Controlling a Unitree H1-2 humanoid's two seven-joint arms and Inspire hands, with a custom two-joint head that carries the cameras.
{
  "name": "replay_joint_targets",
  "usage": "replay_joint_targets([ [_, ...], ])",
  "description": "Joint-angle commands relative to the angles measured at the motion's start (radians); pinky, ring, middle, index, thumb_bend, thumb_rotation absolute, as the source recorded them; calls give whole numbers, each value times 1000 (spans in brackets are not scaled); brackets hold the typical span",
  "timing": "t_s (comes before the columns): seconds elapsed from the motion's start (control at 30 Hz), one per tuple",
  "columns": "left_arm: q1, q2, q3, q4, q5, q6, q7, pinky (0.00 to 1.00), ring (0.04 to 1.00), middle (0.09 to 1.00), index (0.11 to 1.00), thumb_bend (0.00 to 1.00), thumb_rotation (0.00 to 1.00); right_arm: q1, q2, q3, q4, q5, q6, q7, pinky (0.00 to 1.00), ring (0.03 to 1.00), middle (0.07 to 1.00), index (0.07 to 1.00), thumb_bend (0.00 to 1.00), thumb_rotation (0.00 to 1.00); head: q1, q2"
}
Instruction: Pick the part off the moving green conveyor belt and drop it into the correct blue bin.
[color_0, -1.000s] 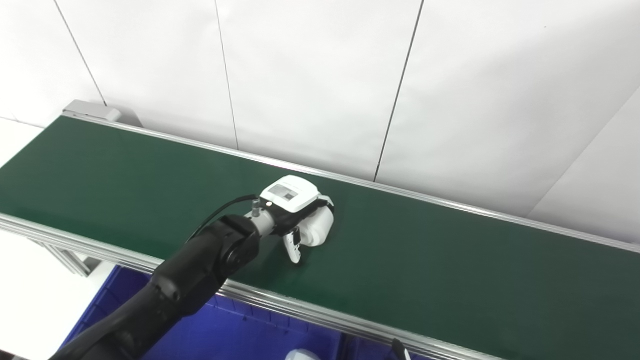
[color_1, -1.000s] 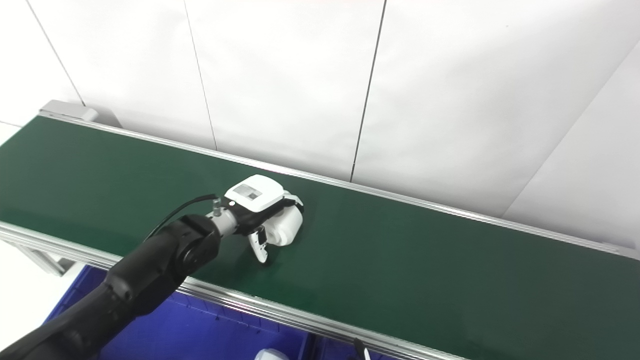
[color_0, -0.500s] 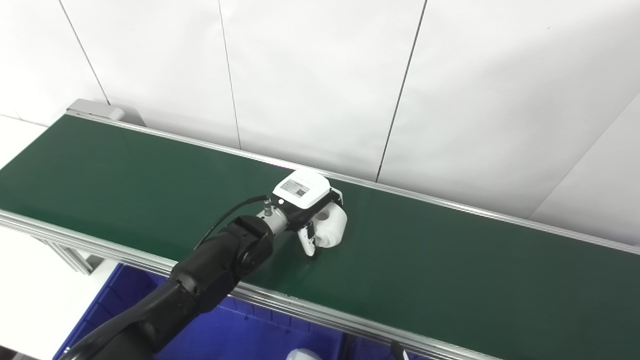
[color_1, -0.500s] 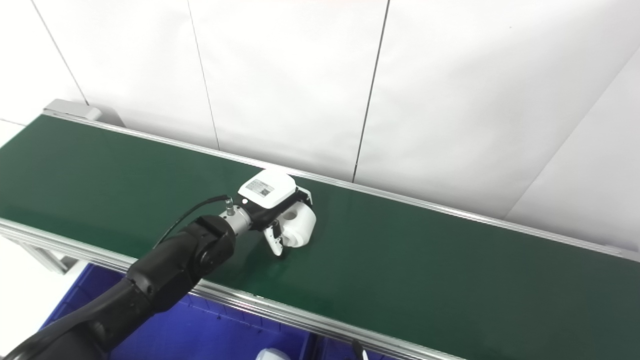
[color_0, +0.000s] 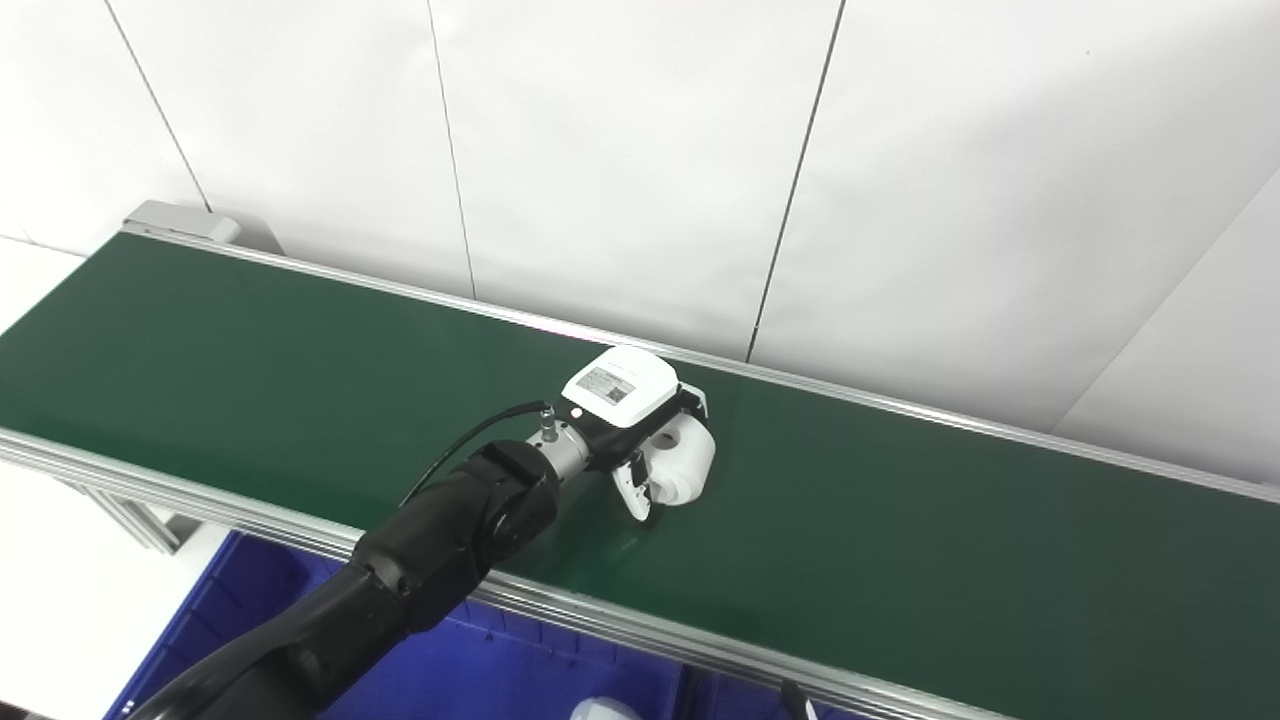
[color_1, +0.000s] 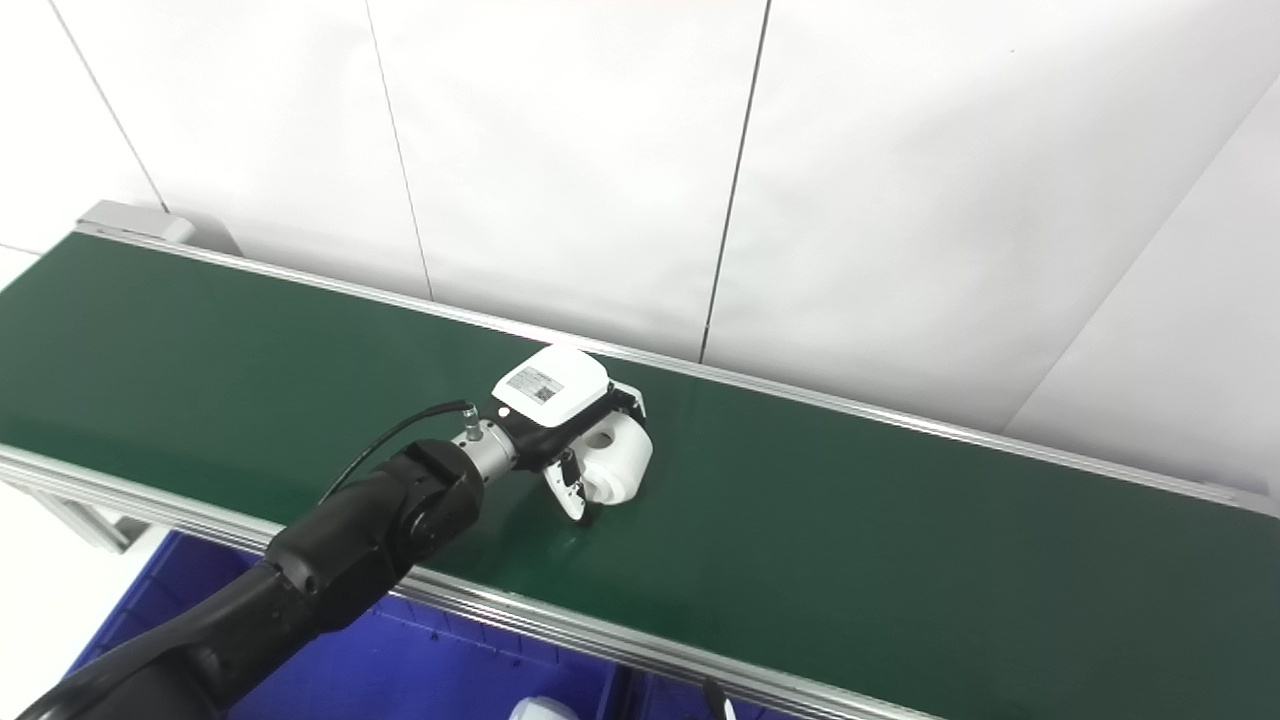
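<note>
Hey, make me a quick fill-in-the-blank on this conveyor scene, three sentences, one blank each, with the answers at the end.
1. The left hand is wrapped around a part whose color is ____.
2. The part sits over a conveyor belt colored ____.
3. The bin showing below the belt's near rail is colored ____.

Missing words: white; green; blue
</note>
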Motion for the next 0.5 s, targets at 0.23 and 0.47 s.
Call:
replay_joint_targets([
  [0.23,80,70,95,-386,-63,40,-129,283,447,481,496,503,0,17,2,6,-80,11,29,26,972,931,1000,1000,820,882,41,62],
  [0.47,221,95,215,-731,-108,107,-255,217,438,449,517,501,0,22,-20,-9,-165,47,95,63,998,943,1000,1000,792,882,100,156],
])
